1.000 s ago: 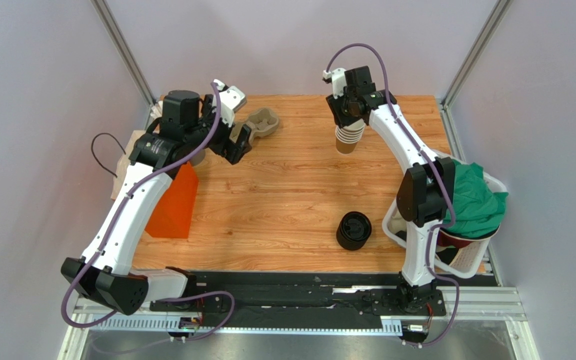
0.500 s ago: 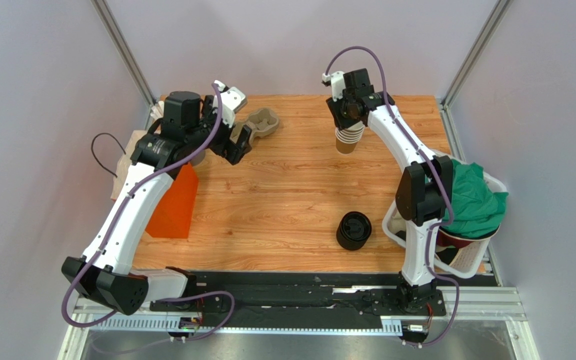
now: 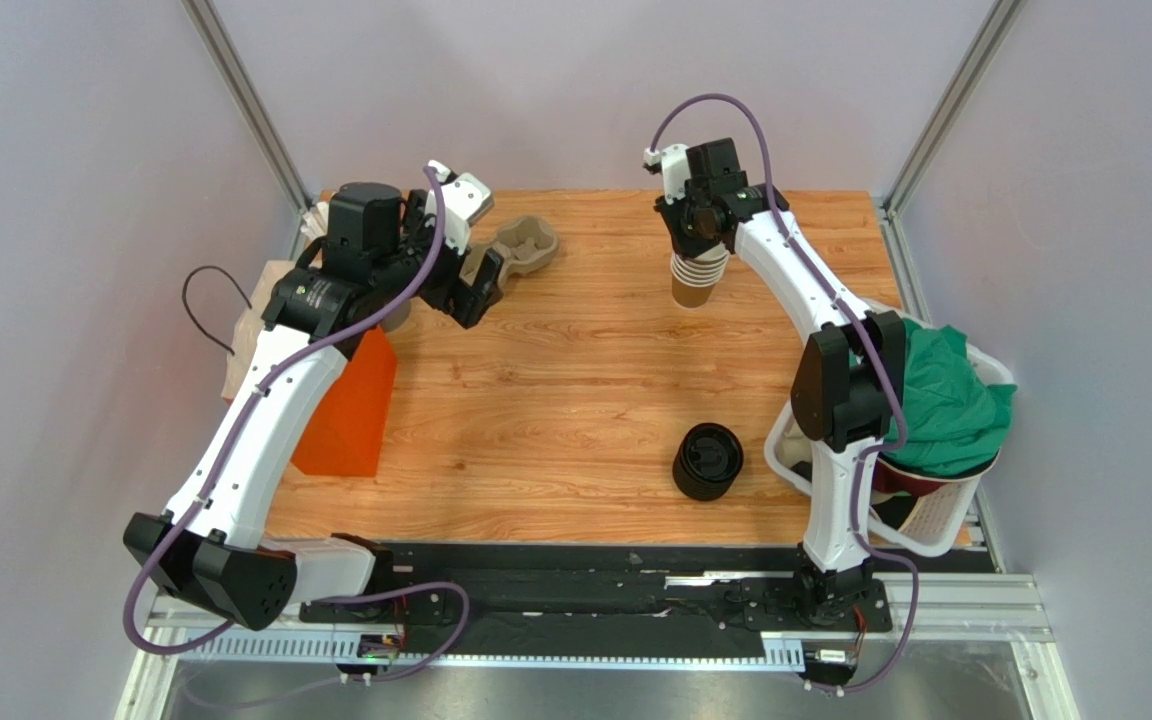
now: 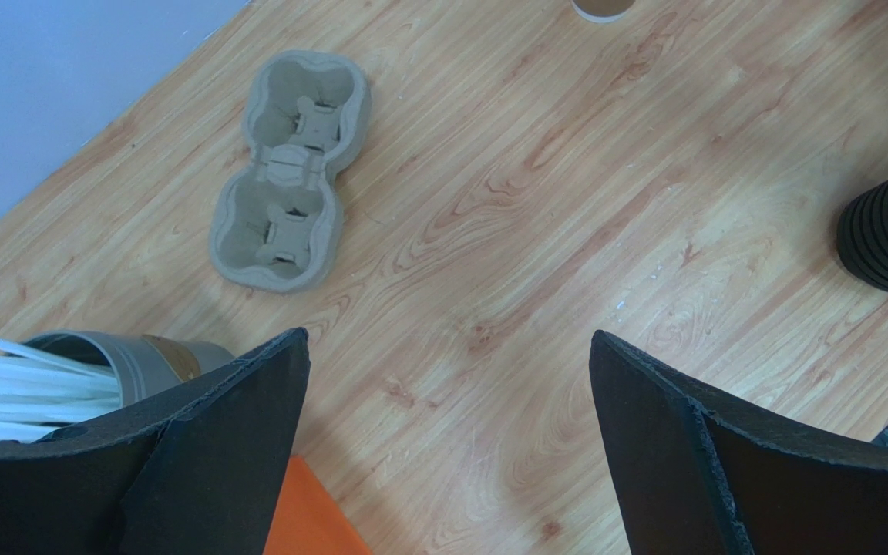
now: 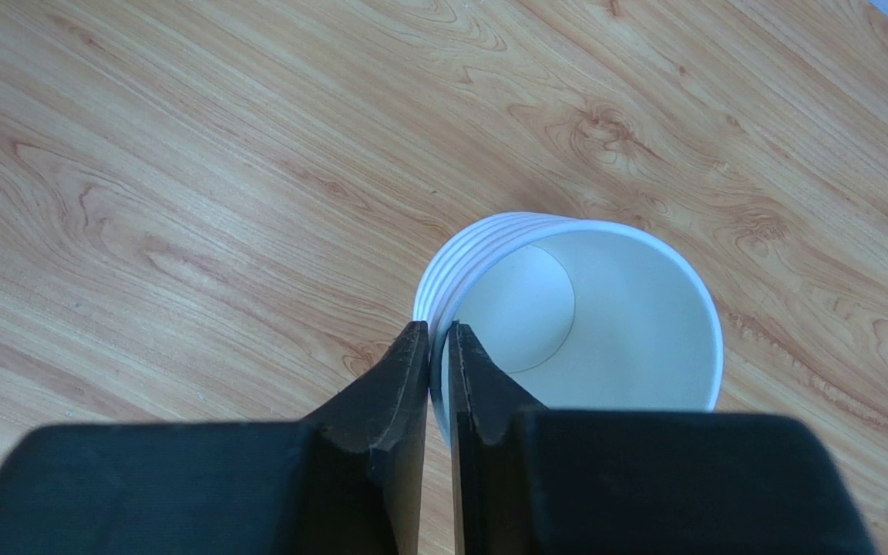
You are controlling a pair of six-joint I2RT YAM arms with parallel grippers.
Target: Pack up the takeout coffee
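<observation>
Early stage. Right pincer nips the rim of the top cup on the stack; left pincer gapes wide above the worktop. Lids and carrier untouched; no lidded coffee shows yet.

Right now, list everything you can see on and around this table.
wooden table: one, light brown, under everything
stack of brown paper cups: one, brown outside and white inside, far right of centre
stack of round black plastic lids: one, black, near right of centre
moulded cardboard two-cup carrier: one, beige, far left of centre, empty
orange boxy item: one, orange, left edge
grey tub of white sticks: one, grey, far left
white basket: one, holding green cloth, off the right edge
robot arms: two, white and black
left fingers: two, black, open
right fingers: two, black, pinching the top cup's rim
</observation>
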